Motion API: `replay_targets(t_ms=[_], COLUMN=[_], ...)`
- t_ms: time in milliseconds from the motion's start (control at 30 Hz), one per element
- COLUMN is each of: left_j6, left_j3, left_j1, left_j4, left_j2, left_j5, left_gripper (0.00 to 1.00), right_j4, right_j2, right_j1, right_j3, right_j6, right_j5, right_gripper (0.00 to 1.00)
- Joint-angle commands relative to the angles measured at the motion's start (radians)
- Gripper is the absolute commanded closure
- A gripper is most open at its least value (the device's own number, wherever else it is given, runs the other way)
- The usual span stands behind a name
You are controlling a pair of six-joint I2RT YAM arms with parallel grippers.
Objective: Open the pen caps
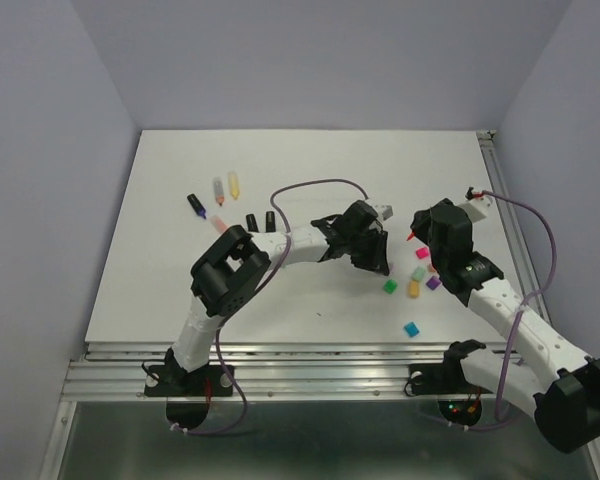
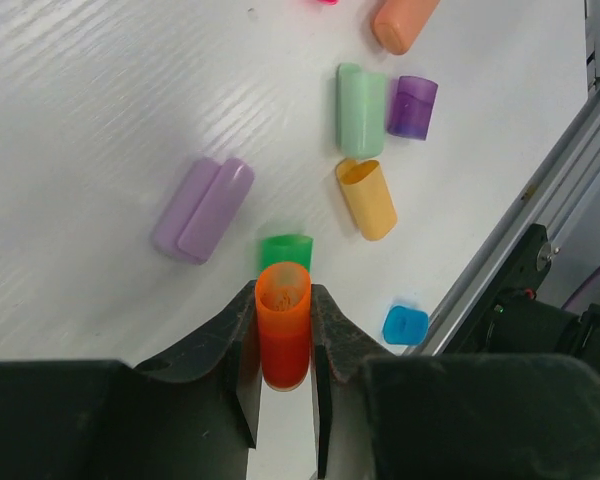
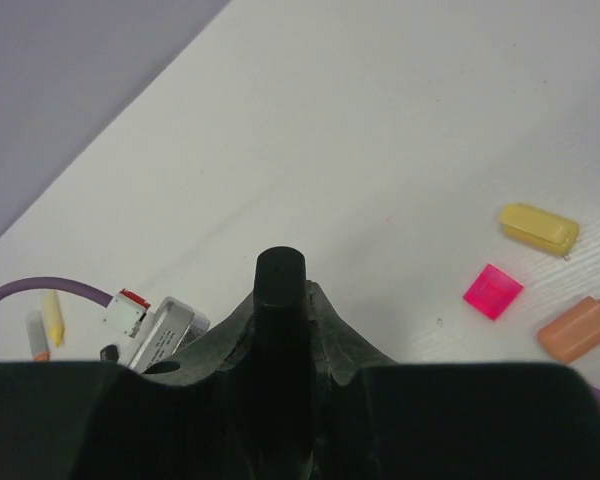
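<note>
My left gripper is shut on an orange pen cap and holds it over the table, open end facing away. A green cap lies just beyond it. My right gripper is shut on a black pen barrel, whose red tip shows in the top view. Loose caps lie between the grippers: lilac, mint, purple, yellow-orange, blue, pink and yellow.
Several uncapped pens lie at the left middle of the table: a black one with a purple tip, a grey one, a yellow one and two black ones. The metal table rail runs close to the caps.
</note>
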Motion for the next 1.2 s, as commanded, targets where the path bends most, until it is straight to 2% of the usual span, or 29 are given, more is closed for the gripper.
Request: replay_targets(t_ms=[0,67,167,267,300,333,533,633,667,700,967,1100,1167], left_j6=[0.041,0.041,0.039,0.044,0.045,0.045,0.052,0.055,0.056,0.058,0.088,0.113,0.107], left_j3=[0.144,0.179,0.235,0.279,0.299,0.307,0.336,0.333,0.333,0.329,0.267,0.146,0.048], left_j1=[-0.025,-0.041,-0.055,-0.062,-0.068,-0.070,-0.084,-0.085,-0.088,-0.088,-0.090,-0.073,-0.058], left_j4=[-0.079,-0.108,-0.121,-0.128,-0.137,-0.138,-0.153,-0.154,-0.154,-0.153,-0.128,-0.085,-0.066], left_j2=[0.027,0.067,0.104,0.121,0.127,0.130,0.135,0.122,0.112,0.106,-0.021,-0.133,-0.211], left_j5=[-0.044,-0.055,-0.059,-0.053,-0.053,-0.053,-0.044,-0.046,-0.049,-0.049,-0.076,-0.124,-0.144], left_gripper=[1.00,1.00,0.94,0.82,0.75,0.75,0.57,0.41,0.23,0.20,0.18,0.05,0.04], right_j4=[-0.030,-0.035,-0.035,-0.039,-0.047,-0.047,-0.055,-0.059,-0.061,-0.062,-0.078,-0.098,-0.099], right_j2=[-0.038,-0.054,-0.073,-0.079,-0.084,-0.088,-0.110,-0.113,-0.114,-0.116,-0.131,-0.104,-0.097], right_j1=[0.000,0.000,0.000,0.000,-0.002,-0.002,0.000,0.000,0.000,0.000,-0.002,0.000,-0.002], right_j3=[-0.018,-0.021,-0.036,-0.035,-0.033,-0.032,-0.036,-0.036,-0.035,-0.033,-0.016,0.016,0.027], right_j6=[0.040,0.043,0.045,0.042,0.042,0.042,0.039,0.040,0.040,0.042,0.031,0.020,0.010], right_j5=[0.081,0.095,0.100,0.098,0.100,0.100,0.107,0.107,0.104,0.103,0.092,0.043,0.028], right_gripper=[0.97,0.95,0.94,0.94,0.93,0.93,0.92,0.90,0.90,0.90,0.89,0.89,0.89])
